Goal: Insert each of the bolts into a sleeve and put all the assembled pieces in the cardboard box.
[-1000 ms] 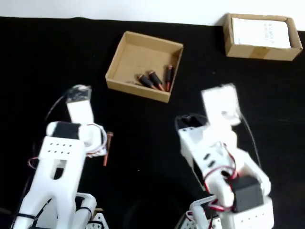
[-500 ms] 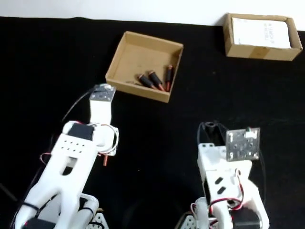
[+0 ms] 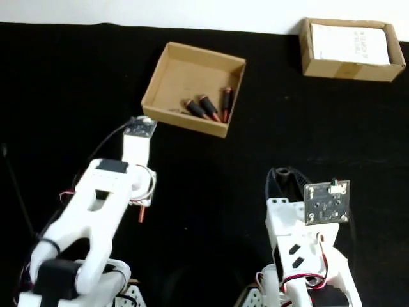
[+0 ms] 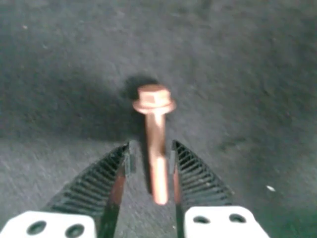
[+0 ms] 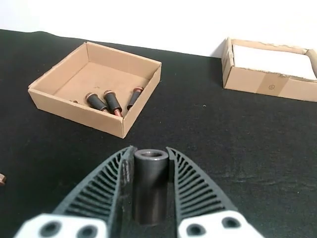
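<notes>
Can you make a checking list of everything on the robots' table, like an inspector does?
Surface: black table, cloth-like.
Job's things: three assembled pieces lie in the cardboard box; one bolt lies flat on the table; one sleeve is held upright.
Clutter: a second cardboard box with white contents, at the far corner.
Grippers: left gripper open, fingers either side of the bolt's shank; right gripper shut on the sleeve.
Cables: thin cables run along both arms.
Surroundings: a white strip beyond the table's far edge.
</notes>
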### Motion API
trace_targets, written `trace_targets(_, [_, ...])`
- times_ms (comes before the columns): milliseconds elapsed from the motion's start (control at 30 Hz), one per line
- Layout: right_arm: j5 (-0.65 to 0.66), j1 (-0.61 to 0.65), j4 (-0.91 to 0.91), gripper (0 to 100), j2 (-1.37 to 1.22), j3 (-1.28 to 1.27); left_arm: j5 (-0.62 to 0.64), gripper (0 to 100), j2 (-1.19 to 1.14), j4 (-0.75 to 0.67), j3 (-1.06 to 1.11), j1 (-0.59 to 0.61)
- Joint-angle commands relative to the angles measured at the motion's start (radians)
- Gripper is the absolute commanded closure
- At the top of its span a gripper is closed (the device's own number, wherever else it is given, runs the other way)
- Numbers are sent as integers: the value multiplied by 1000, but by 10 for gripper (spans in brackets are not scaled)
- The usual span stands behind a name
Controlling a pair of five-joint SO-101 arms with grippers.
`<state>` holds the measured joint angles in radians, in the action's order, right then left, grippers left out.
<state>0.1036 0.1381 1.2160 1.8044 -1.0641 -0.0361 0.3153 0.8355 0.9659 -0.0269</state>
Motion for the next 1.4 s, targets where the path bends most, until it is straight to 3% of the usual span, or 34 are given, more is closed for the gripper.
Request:
trace_targets(0, [6, -10, 30, 992, 4, 12, -6, 889, -54, -63, -12, 45])
trace_targets(100, [5, -10, 67, 992, 4, 12, -6, 992, -87, -61, -39, 48])
trace_targets(500, [3, -8, 74, 992, 5, 12, 2, 992, -56, -60, -64, -12])
trace_targets(767, [-68, -8, -35, 992, 7, -76, 63, 992, 371, -46, -64, -142])
trace_targets(1033, [-71, -4, -156, 992, 31, -249, 63, 992, 934, 269, -2, -409])
trace_targets(1200, [-75, -4, -335, 992, 30, -420, 63, 992, 1102, 186, 67, -375])
trace_targets(1367, [-172, 21, -696, 992, 30, -645, 120, 992, 1102, 9, 125, -269])
